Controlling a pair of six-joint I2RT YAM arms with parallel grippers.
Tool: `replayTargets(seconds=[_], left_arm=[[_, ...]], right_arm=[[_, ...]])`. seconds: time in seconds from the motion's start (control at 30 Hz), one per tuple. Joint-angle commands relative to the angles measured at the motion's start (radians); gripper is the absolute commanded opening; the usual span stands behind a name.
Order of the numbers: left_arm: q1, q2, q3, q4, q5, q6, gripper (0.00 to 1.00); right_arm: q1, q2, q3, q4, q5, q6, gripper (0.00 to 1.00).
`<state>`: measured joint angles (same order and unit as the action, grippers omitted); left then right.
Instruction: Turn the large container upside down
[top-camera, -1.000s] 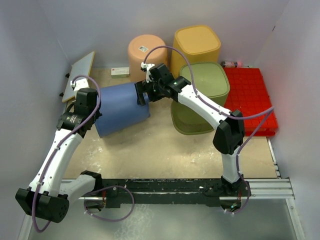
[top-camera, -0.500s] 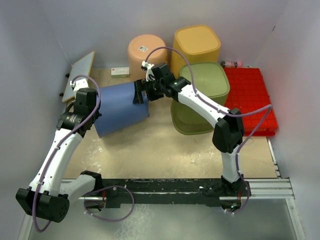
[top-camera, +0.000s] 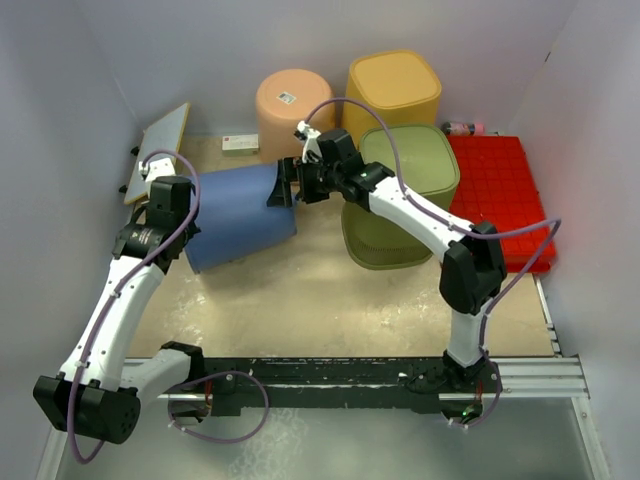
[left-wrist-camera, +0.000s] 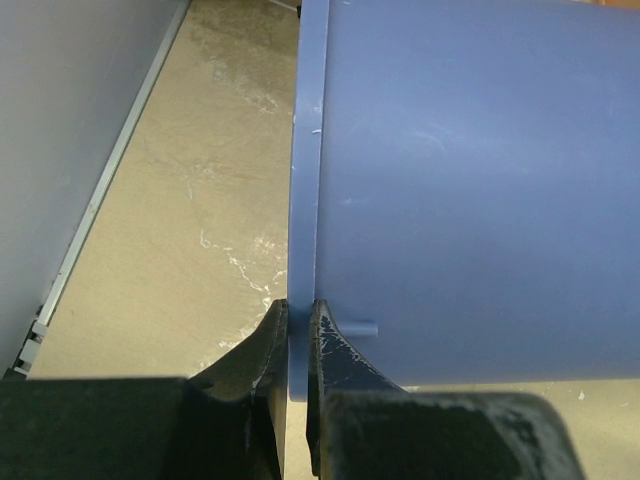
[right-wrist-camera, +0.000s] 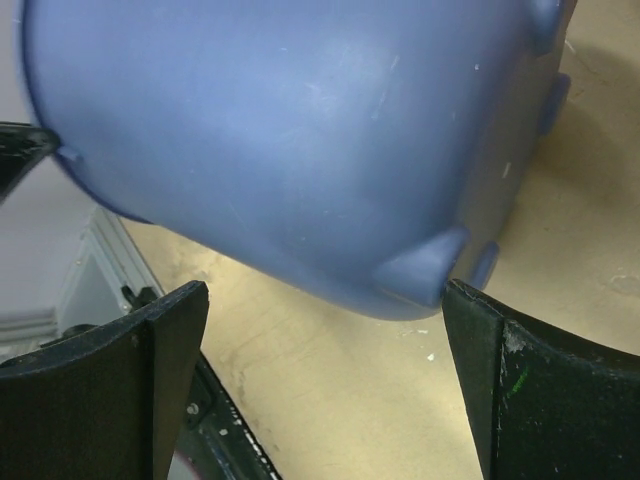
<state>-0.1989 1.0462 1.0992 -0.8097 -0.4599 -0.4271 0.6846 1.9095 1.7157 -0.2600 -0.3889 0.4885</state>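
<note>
Looks like a robot test lab. 2 robot arms, left & right, are bolted to a black metal rail at the near edge of a tan table. Plain grey walls box the table in on 3 sides, like a booth. Purple wires run along the arms & loop loose by the rail. The things on the table look like practice stuff: big plastic tubs, blue, pink, yellow & green, plus a red crate & a flat board by the left wall. The table top is scuffed w/ white marks.
</note>
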Motion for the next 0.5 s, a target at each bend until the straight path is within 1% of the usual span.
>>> replayTargets(seconds=[0.0, 0.1, 0.23, 0.37, 0.47], left_arm=[[-0.005, 0.031, -0.043, 0.023, 0.188, -0.052, 0.0], [-0.005, 0.026, -0.055, 0.055, 0.225, -0.073, 0.0], [-0.005, 0.014, -0.05, 0.062, 0.218, -0.081, 0.0], [-0.004, -0.01, -0.034, 0.05, 0.176, -0.082, 0.0], [-0.005, -0.022, -0.027, 0.041, 0.164, -0.082, 0.0]], right_arm=[[0.028, -0.12, -0.014, 0.216, -0.185, 0.105, 1.0], [0.032, -0.148, -0.022, 0.231, -0.19, 0.114, 1.0], [0.032, -0.165, -0.018, 0.207, -0.165, 0.093, 1.0], [0.033, -0.143, 0.035, 0.081, -0.048, 0.02, 1.0], [0.031, -0.11, 0.091, -0.043, 0.091, -0.042, 1.0]])
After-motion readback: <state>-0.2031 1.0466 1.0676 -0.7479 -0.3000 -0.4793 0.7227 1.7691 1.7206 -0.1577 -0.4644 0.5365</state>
